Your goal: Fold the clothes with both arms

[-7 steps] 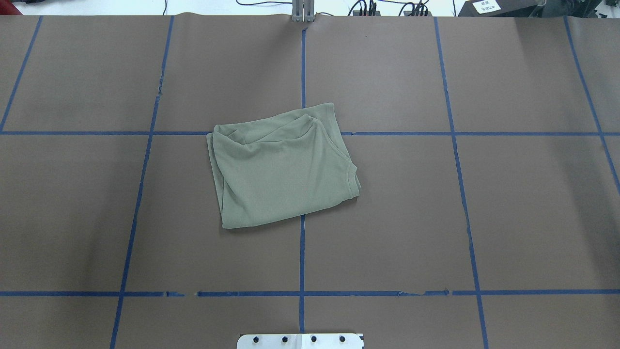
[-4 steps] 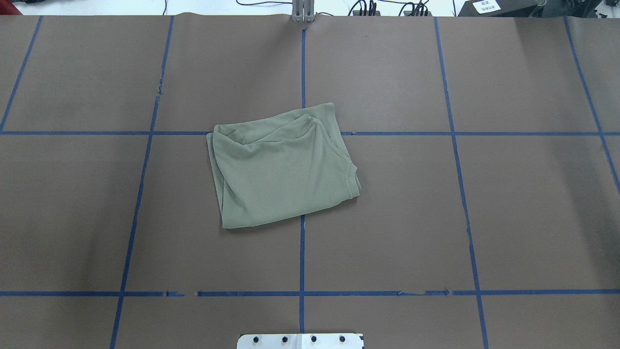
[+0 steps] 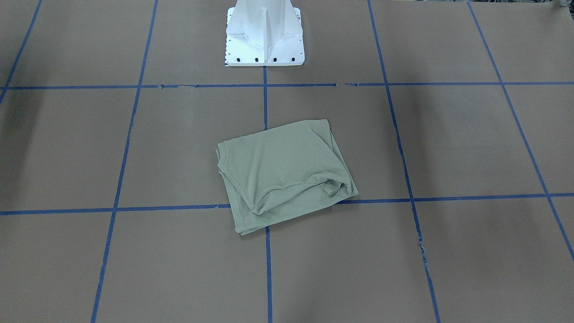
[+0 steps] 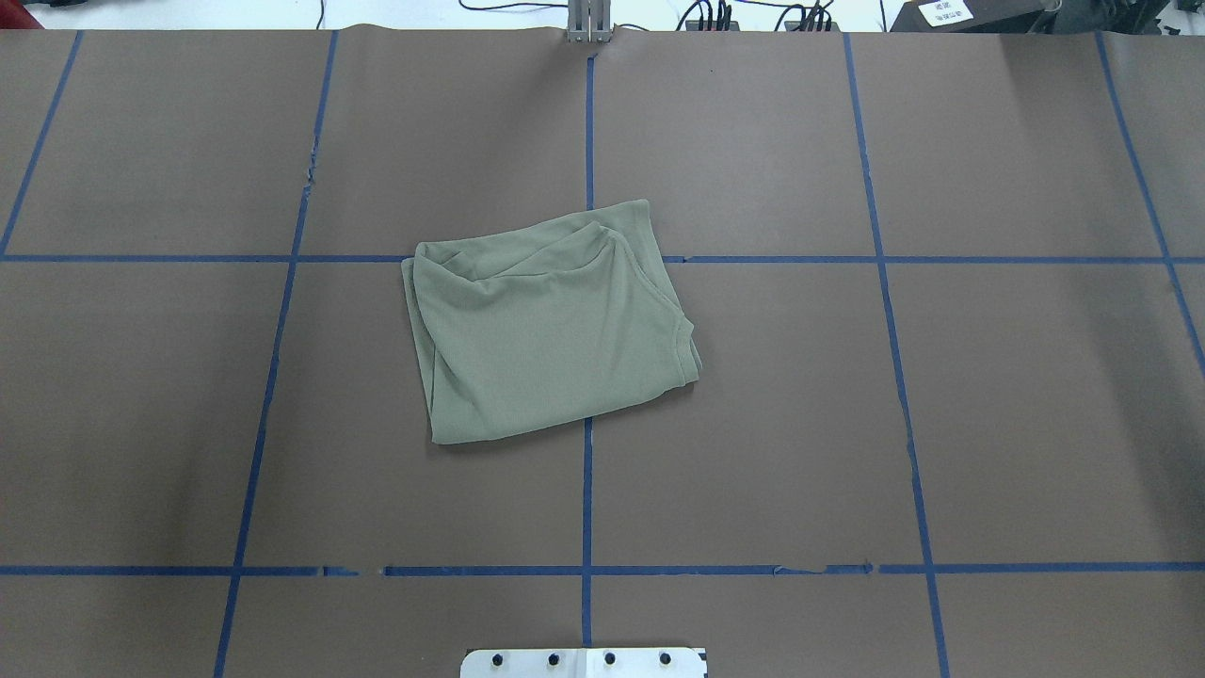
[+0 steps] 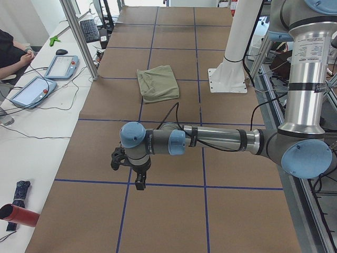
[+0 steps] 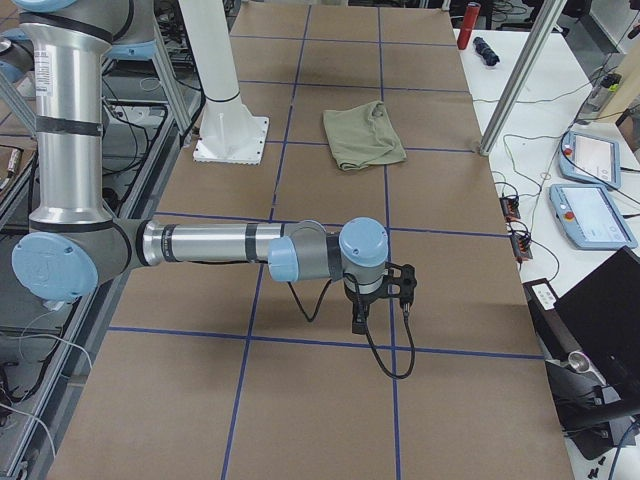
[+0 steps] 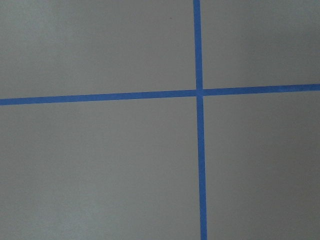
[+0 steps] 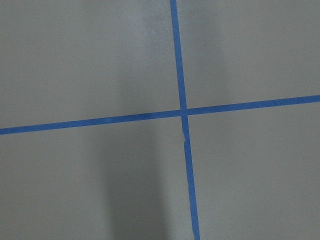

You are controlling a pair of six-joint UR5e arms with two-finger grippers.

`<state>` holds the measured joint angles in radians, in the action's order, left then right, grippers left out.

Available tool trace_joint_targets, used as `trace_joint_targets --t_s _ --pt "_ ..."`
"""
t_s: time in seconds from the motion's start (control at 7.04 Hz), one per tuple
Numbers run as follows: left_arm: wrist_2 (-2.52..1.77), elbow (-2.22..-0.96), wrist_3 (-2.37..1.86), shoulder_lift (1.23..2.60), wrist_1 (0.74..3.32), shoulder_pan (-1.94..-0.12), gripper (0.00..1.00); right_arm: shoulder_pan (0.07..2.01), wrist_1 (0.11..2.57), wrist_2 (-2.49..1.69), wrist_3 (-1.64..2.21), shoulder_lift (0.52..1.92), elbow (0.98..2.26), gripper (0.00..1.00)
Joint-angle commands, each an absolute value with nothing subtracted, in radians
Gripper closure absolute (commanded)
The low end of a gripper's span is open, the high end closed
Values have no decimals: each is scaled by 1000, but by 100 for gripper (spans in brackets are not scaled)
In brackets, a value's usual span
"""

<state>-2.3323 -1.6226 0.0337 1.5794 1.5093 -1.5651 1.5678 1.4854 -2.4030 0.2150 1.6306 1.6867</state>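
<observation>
The sage-green shirt (image 4: 551,330) lies folded into a rough rectangle at the table's middle, with no arm touching it. It also shows in the front-facing view (image 3: 282,172) and in both side views (image 5: 158,83) (image 6: 364,135). Neither arm appears in the overhead or front-facing view. My left gripper (image 5: 138,182) hangs over the table far from the shirt, toward the table's left end. My right gripper (image 6: 358,322) hangs likewise toward the right end. I cannot tell whether either is open or shut. Both wrist views show only brown table and blue tape.
The white base pedestal (image 3: 264,36) stands at the robot's side of the table, behind the shirt. Blue tape lines (image 4: 586,490) grid the brown surface. Side benches hold control tablets (image 5: 62,66) (image 6: 590,155) and a red bottle (image 5: 18,215). An operator (image 5: 13,52) sits there.
</observation>
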Motion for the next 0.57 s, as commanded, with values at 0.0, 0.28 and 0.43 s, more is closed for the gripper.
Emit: trace_joint_targets --t_s 0.0,0.28,0.43 --pt "-2349 -1623 29 1580 1508 -1565 0 1568 1489 -2404 215 1632 1687 0" --pt "-2349 -1624 29 1580 1508 -1565 0 1568 1491 -2404 215 1632 1687 0" --pt "-2349 -1624 31 1580 1509 -1565 0 1568 1494 -2404 204 1632 1686 0"
